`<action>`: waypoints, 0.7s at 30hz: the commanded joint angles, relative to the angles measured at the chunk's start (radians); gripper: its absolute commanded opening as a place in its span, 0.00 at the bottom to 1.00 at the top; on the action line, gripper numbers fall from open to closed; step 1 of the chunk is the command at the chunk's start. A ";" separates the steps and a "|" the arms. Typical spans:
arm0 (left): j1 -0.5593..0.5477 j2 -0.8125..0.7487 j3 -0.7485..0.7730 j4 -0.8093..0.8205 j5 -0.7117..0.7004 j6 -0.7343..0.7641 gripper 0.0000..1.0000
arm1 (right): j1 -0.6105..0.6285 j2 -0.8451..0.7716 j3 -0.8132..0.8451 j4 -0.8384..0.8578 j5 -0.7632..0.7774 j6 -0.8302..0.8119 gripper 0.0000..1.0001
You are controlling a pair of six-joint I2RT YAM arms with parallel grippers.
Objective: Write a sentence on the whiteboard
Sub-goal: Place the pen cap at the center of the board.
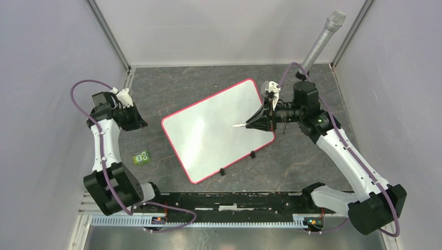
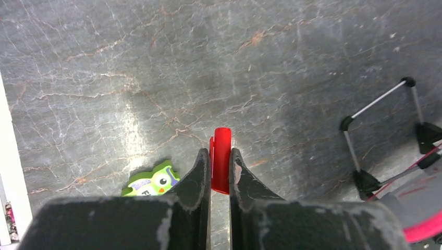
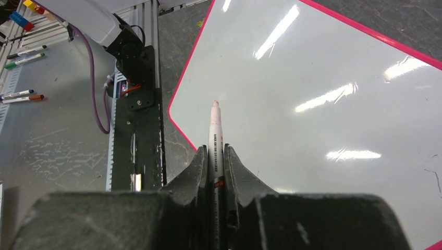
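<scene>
One pink-framed white rectangular whiteboard (image 1: 208,133); my right gripper (image 3: 216,152) pinches one white marker (image 3: 215,125) over its right part; my left gripper (image 2: 220,154), well left, pinches one red cap (image 2: 222,141).

The top camera looked down from high behind both arms. The right wrist camera sat close behind the right gripper (image 3: 216,152), facing the whiteboard (image 3: 312,135) ahead of it, which the top view shared. The left wrist camera faced the table (image 2: 156,62) beyond the left gripper (image 2: 219,154).

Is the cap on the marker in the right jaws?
No, the marker shows a bare tip, and the red cap sits in the jaws of the left gripper.
</scene>
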 commanded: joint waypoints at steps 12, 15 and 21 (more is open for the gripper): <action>0.008 0.268 -0.053 0.208 -0.059 0.204 0.08 | 0.025 -0.003 -0.028 0.058 -0.004 0.000 0.00; 0.008 0.309 -0.063 0.253 -0.067 0.220 0.10 | 0.026 0.003 -0.036 0.071 -0.016 0.004 0.00; 0.008 0.391 -0.051 0.286 -0.090 0.254 0.12 | 0.028 0.010 -0.052 0.077 -0.026 0.000 0.00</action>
